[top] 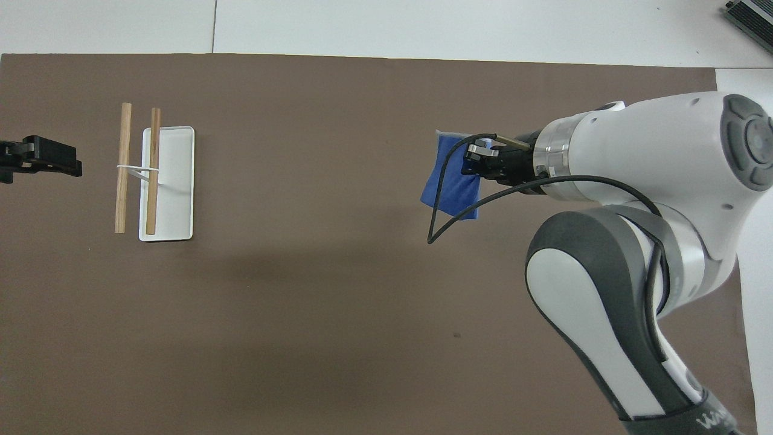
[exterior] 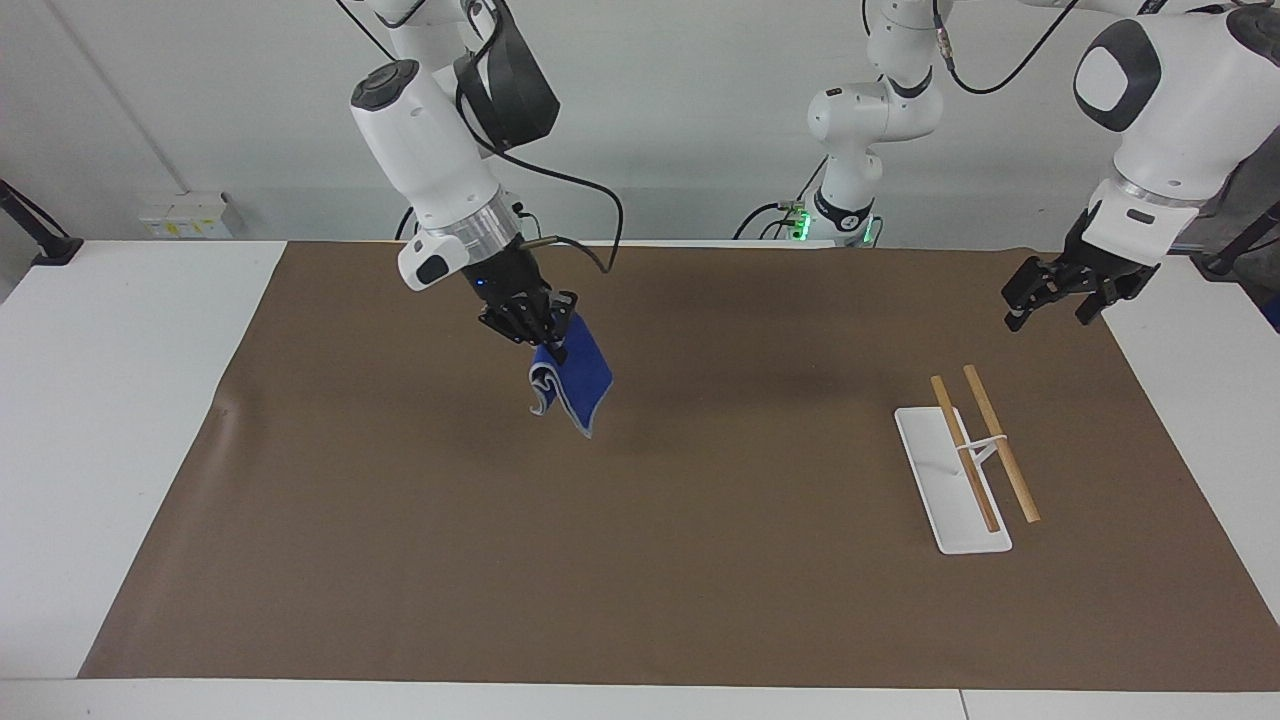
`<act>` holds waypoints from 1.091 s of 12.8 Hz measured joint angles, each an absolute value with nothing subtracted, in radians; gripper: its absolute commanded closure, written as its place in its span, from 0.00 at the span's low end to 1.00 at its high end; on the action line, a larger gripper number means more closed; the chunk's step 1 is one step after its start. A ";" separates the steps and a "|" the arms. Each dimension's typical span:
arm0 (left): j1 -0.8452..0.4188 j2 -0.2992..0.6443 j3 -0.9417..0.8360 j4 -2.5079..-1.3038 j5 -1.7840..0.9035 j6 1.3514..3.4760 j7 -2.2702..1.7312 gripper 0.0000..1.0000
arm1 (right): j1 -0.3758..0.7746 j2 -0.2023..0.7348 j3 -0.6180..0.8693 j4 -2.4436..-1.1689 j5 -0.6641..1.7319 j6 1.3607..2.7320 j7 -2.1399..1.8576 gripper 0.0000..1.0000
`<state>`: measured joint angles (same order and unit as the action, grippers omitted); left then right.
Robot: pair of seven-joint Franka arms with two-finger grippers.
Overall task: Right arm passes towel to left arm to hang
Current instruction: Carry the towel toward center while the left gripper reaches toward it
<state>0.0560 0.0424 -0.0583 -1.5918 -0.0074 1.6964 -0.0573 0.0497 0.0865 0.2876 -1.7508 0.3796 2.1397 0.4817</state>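
The blue towel (exterior: 573, 384) (top: 450, 184) hangs in the air from my right gripper (exterior: 545, 338) (top: 471, 162), which is shut on its upper edge, well above the brown mat toward the right arm's end. One corner of the cloth curls under. My left gripper (exterior: 1045, 298) (top: 36, 163) hovers open and empty above the mat's edge at the left arm's end, beside the white tray (exterior: 927, 470) (top: 178, 181) with two wooden rods (exterior: 995, 440) (top: 123, 166). The left arm waits there.
A brown mat (exterior: 640, 560) (top: 302, 302) covers most of the white table. The tray with its rods stands on it toward the left arm's end. A black cable (top: 444, 205) loops from the right wrist across the towel.
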 measured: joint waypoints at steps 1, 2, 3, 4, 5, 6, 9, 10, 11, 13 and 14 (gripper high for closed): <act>0.054 0.039 -0.060 -1.593 -0.043 1.700 -0.096 0.00 | 0.050 0.086 0.301 -1.745 0.433 2.143 0.482 0.98; 0.049 0.038 -0.061 -1.597 -0.090 1.715 -0.155 0.00 | 0.056 0.086 0.309 -1.739 0.460 2.147 0.482 0.98; 0.043 0.037 -0.062 -1.603 -0.133 1.745 -0.217 0.00 | 0.068 0.086 0.312 -1.736 0.470 2.150 0.482 0.98; 0.035 0.037 -0.064 -1.615 -0.175 1.785 -0.281 0.00 | 0.080 0.086 0.315 -1.733 0.475 2.151 0.485 0.98; 0.023 0.035 -0.067 -1.632 -0.217 1.832 -0.343 0.00 | 0.088 0.086 0.321 -1.731 0.488 2.151 0.495 0.98; 0.011 0.031 -0.070 -1.656 -0.261 1.883 -0.391 0.00 | 0.093 0.085 0.328 -1.728 0.509 2.154 0.508 0.98; -0.007 0.002 -0.114 -1.766 -0.413 2.063 -0.457 0.00 | 0.117 0.084 0.335 -1.726 0.568 2.165 0.519 0.98; -0.008 -0.007 -0.142 -1.796 -0.453 2.117 -0.487 0.00 | 0.120 0.084 0.338 -1.726 0.570 2.165 0.519 0.98; -0.009 -0.014 -0.178 -1.819 -0.480 2.167 -0.535 0.00 | 0.121 0.084 0.346 -1.726 0.571 2.165 0.520 0.98; -0.011 -0.020 -0.256 -1.848 -0.499 2.233 -0.655 0.00 | 0.124 0.083 0.362 -1.726 0.572 2.165 0.540 0.98; -0.012 -0.023 -0.291 -1.858 -0.500 2.246 -0.709 0.00 | 0.124 0.083 0.371 -1.726 0.572 2.165 0.552 0.98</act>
<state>-0.0119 -0.0228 -0.2913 -1.8583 -0.4996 2.2455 -0.7092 0.1240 0.0829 0.3705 -1.7257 0.5718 2.1647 0.5517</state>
